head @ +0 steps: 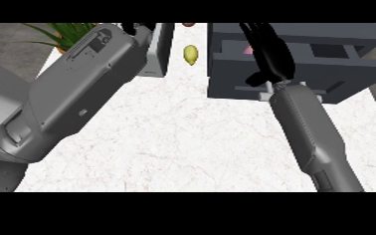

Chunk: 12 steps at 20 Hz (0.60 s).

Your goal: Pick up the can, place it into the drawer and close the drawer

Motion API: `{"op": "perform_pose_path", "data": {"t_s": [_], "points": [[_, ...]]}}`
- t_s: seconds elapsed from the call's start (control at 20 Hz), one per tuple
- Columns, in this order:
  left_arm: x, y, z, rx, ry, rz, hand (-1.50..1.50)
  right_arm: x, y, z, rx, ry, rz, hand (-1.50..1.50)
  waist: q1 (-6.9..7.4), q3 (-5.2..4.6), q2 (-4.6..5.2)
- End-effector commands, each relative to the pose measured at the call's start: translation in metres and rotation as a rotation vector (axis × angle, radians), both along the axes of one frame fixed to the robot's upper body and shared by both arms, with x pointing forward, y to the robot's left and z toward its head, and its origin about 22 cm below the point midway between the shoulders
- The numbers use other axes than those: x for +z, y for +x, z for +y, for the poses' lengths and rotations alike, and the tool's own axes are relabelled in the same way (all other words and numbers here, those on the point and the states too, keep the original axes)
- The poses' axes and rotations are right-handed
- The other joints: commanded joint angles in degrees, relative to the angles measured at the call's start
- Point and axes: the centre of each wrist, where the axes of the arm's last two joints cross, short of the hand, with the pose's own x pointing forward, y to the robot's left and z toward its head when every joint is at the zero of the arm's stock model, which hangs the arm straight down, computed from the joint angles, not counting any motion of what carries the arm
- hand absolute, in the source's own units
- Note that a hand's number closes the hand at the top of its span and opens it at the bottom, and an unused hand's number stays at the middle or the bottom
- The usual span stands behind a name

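Head view: a white marbled tabletop (183, 144) fills the middle; a green plant (67, 33) stands at its far left corner; a pale grey box (158, 55) stands at the far edge, partly hidden behind the left forearm (77, 94); just right of the box lies a yellow-green oval thing (190, 55), apart from it; a small reddish-brown thing (189, 24) shows at the top edge, too cut off to name. On the right stands the dark grey drawer (224, 77), pulled open towards the view; inside it, a small pink thing (247, 50) shows at the left edge of the right hand, mostly hidden; whether this is the can I cannot tell, and no can shows plainly elsewhere. The right hand (270, 55) hangs over the open drawer and hides much of its inside; its fingers (257, 35) stretch out straight, released, with the thumb out to the left; the right forearm (316, 139) rises from the lower right. The left forearm crosses the left side on a slant; the left hand (137, 28) shows only at the top edge, and whether it is released or clenched I cannot tell.
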Motion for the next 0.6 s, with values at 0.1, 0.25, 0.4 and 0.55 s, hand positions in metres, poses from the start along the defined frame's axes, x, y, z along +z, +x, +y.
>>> {"op": "perform_pose_path", "data": {"t_s": [0.1, 0.25, 0.4, 0.55], "points": [[0.010, -0.010, 0.008, -0.006, -0.006, -0.002, -1.50, -0.029, 0.008, -0.015, -0.063, 0.003, -0.008, -1.50, 0.90, 0.77, 0.94], [0.015, -0.015, 0.004, -0.022, -0.017, 0.011, -1.50, -0.021, 0.018, -0.019, -0.086, 0.010, -0.047, -1.50, 1.47, 0.80, 1.22], [0.025, -0.007, 0.034, 0.003, -0.001, -0.017, -1.50, -0.007, 0.029, -0.017, -0.087, 0.000, -0.072, -1.50, 1.47, 0.77, 1.50], [0.000, -0.016, 0.016, -0.010, -0.005, -0.005, -1.50, -0.001, 0.035, -0.003, -0.093, 0.023, -0.125, -1.50, 1.92, 0.78, 1.74]]}}
